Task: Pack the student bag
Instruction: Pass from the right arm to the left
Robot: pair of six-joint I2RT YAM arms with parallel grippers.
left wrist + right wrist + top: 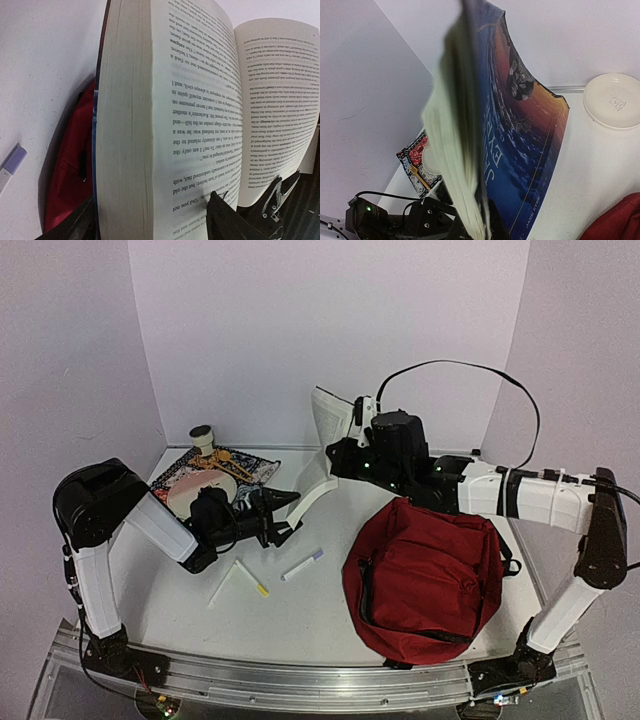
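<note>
Book edges in left gripper, right gripper; student bag beside.

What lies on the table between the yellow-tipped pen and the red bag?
A white marker with a purple cap, seen in the top view. It lies slantwise between the yellow-tipped pen and the student bag, touching neither.

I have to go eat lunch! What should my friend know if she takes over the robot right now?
Left gripper: open around the book, lower half.
Right gripper: shut on its upper half; it is open between them.
Student bag: lying on the table, right side; cannot tell if it is unzipped.
Done: book grasped.
Left: close it, put it in the bag; two pens wait on the table.
</note>
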